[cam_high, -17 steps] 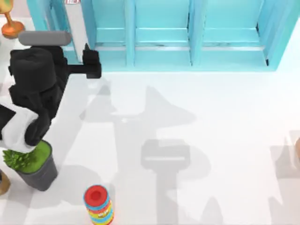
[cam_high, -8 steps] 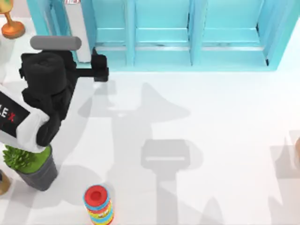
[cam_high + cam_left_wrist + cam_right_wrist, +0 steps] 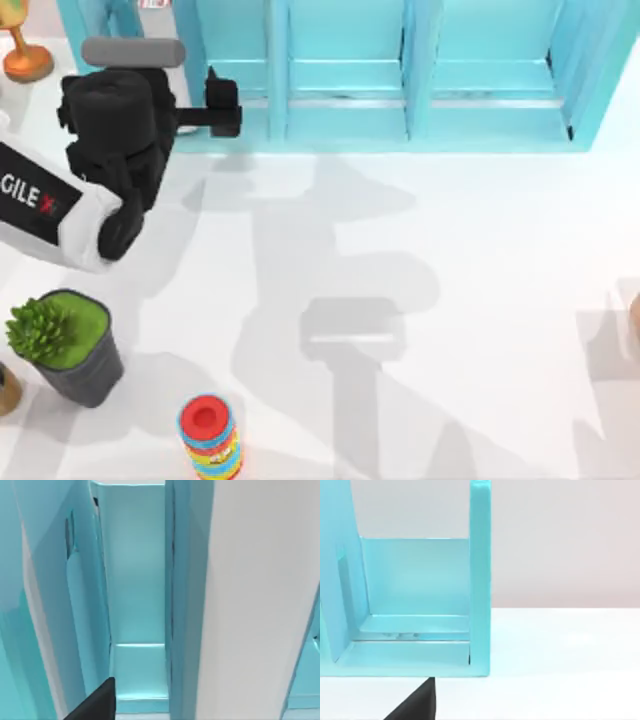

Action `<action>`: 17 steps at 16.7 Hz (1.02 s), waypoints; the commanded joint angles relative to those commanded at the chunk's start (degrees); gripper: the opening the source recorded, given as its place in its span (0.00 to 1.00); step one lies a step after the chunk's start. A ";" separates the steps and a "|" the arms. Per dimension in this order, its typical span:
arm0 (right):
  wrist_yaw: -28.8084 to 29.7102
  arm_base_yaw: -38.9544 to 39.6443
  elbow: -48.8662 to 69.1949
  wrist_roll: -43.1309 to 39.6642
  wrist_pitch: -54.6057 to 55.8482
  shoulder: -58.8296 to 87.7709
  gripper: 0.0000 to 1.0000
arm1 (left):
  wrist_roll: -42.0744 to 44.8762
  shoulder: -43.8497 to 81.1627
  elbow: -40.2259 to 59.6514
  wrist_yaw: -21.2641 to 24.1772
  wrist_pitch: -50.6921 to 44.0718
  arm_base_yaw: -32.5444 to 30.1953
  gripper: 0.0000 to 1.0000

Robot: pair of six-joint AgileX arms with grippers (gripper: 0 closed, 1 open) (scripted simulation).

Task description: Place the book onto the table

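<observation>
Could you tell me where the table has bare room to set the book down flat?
The widest free patch on the table runs from the shelf unit forward across the middle and right side. The left side is crowded: the left gripper at the shelf's left end, the potted plant and the striped ring stack near the front-left.

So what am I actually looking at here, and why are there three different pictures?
This is a simulated robot with two arms at a white table. One picture looks down from above. The other two come from small cameras on each arm's wrist. From above, the left arm's gripper, its pincer hand, is at a light-blue shelf that stands along the back of the table. On the table stand a potted plant and a stack of coloured rings. The right arm's camera looks at one end of the shelf. I cannot see anything being held.
</observation>
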 joint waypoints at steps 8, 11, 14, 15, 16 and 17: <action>0.00 0.00 0.00 0.00 0.00 0.00 1.00 | 0.24 10.90 13.74 1.73 -2.88 1.64 1.00; 0.00 0.00 0.00 0.00 0.00 0.00 1.00 | 0.25 11.24 14.23 1.79 -3.00 1.69 1.00; 0.00 0.00 0.00 0.00 0.00 0.00 1.00 | 0.25 11.24 14.23 1.79 -3.00 1.69 0.92; 0.00 0.00 0.00 0.00 0.00 0.00 1.00 | 0.25 11.24 14.23 1.79 -3.00 1.69 0.85; 0.00 0.00 0.00 0.00 0.00 0.00 1.00 | 0.25 11.24 14.23 1.79 -3.00 1.69 0.77; 0.00 0.00 0.00 0.00 0.00 0.00 1.00 | 0.25 11.24 14.23 1.79 -3.00 1.69 0.70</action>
